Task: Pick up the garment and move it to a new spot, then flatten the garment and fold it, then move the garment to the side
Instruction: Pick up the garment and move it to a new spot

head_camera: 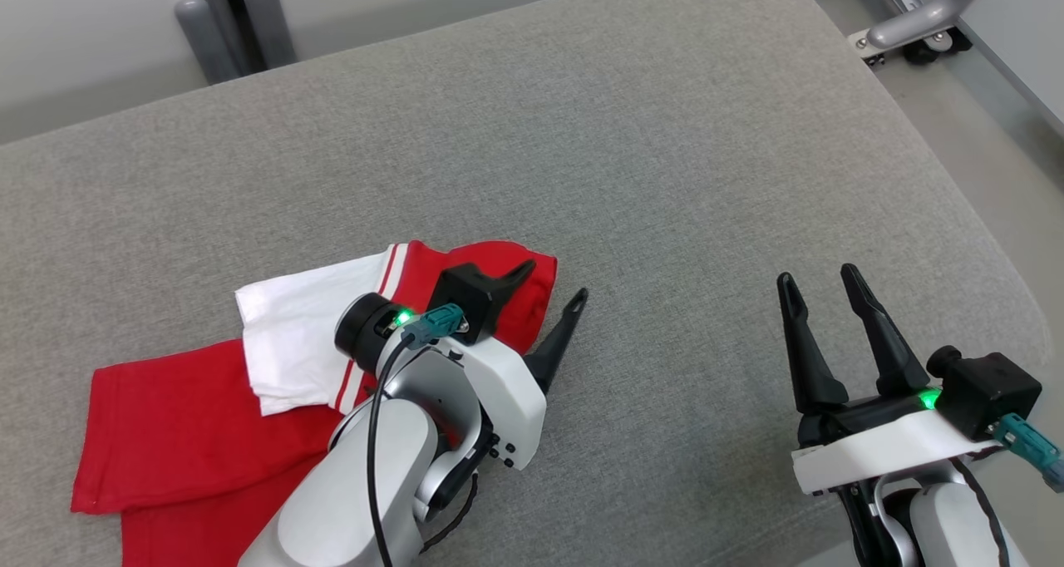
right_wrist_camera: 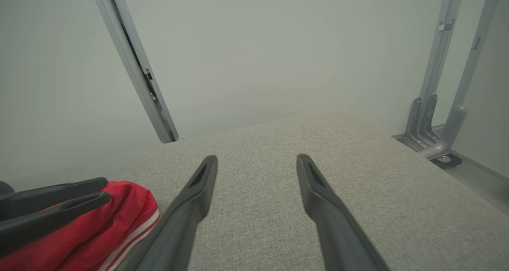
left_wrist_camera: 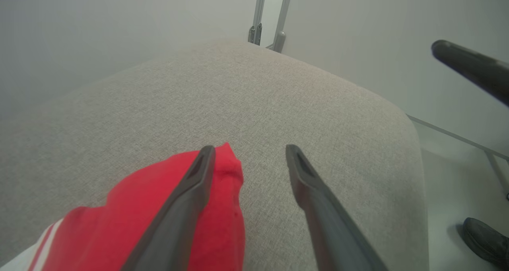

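The garment (head_camera: 191, 417) is red with a white, red-striped panel and lies mostly flat, partly folded, on the grey cushion (head_camera: 632, 168) at the lower left. My left gripper (head_camera: 555, 283) hovers at the garment's right corner with its fingers apart. In the left wrist view the left gripper (left_wrist_camera: 250, 150) is open; one finger lies over the red cloth (left_wrist_camera: 139, 207), the other over bare cushion, and nothing is pinched. My right gripper (head_camera: 818, 278) stands open over bare cushion at the lower right, well clear of the garment. In the right wrist view the right gripper (right_wrist_camera: 257, 159) holds nothing, and the garment (right_wrist_camera: 119, 219) lies at the lower left.
The cushion's rounded edge (head_camera: 956, 218) drops off on the right. A metal frame foot with a caster (head_camera: 914, 27) stands beyond the far right corner, and grey posts (head_camera: 233, 18) at the back left. A dark shoe (left_wrist_camera: 485, 239) rests on the floor beside the cushion.
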Robot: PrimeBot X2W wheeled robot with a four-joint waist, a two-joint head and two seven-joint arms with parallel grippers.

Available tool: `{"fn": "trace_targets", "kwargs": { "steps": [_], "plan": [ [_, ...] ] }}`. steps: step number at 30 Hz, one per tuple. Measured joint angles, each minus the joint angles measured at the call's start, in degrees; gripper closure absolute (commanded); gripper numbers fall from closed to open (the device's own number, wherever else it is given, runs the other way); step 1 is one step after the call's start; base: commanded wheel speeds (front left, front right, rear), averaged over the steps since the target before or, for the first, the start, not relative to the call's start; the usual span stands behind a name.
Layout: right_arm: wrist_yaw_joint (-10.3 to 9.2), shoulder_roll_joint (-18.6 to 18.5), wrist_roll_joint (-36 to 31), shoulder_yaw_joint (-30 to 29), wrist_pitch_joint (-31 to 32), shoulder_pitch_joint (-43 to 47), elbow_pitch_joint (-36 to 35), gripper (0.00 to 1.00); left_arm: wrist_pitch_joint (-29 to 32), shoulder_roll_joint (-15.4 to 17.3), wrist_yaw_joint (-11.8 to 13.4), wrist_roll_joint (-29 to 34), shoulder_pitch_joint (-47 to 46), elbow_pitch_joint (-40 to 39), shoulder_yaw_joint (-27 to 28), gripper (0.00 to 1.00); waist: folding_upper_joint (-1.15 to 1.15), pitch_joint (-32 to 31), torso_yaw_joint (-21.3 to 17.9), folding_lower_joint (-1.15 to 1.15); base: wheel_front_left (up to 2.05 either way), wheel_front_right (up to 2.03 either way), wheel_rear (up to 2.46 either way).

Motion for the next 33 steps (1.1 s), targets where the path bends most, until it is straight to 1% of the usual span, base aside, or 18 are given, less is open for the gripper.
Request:
{"fn": "trace_targets", "kwargs": {
  "steps": [3, 6, 8, 12, 19, 24, 25, 33],
  "plan": [
    [0.00, -0.02, -0.01, -0.77, -0.31, -0.03, 1.05, 0.00, -2.74, -0.36, -0.53, 0.01, -0.59, 0.46, -0.62, 0.00, 0.00, -0.38, 0.83, 0.00, 0.00, 0.00, 0.00],
    [0.00, 0.01, -0.29, -1.11, -0.48, -0.08, 1.31, 0.00, -6.30, -0.49, -0.18, 0.08, -0.57, -0.24, -0.46, 0.00, 0.00, -1.20, 2.03, 0.00, 0.00, 0.00, 0.00],
    [0.01, 0.01, -0.71, -1.46, -0.55, -0.08, 1.42, 0.00, -8.20, -0.63, 0.69, 0.09, -0.23, -1.18, 0.37, 0.00, 0.00, -1.83, 3.04, 0.00, 0.00, 0.00, 0.00],
    [0.00, 0.03, -1.63, -1.90, -0.41, -0.07, 1.34, 0.00, -11.32, 0.04, 3.97, -0.45, 0.81, -3.93, 3.63, 0.00, 0.00, -3.10, 5.52, 0.00, 0.00, 0.00, 0.00],
    [0.01, 0.03, -3.34, -3.44, 1.05, 0.43, 0.37, 0.00, -14.37, 3.64, 8.90, -1.48, 5.01, -6.78, 9.32, 0.00, 0.00, -5.36, 10.19, 0.00, 0.00, 0.00, 0.00],
    [0.01, 0.02, -4.42, -3.47, 2.20, 1.04, -0.29, 0.00, -16.12, 7.02, 11.18, -2.54, 7.87, -8.08, 13.47, 0.00, 0.00, -6.72, 13.08, 0.00, 0.00, 0.00, 0.00],
    [0.01, 0.02, -4.42, -3.47, 2.20, 1.04, -0.29, 0.00, -16.12, 7.02, 11.18, -2.54, 7.87, -8.08, 13.47, 0.00, 0.00, -6.72, 13.08, 0.00, 0.00, 0.00, 0.00],
    [0.00, 0.02, -5.83, -3.75, 3.88, 2.86, -0.71, 0.00, -17.06, 11.85, 13.82, -3.63, 14.56, -11.37, 17.88, 0.00, 0.00, -9.70, 15.79, 0.00, 0.00, 0.00, 0.00]
  ]
}}
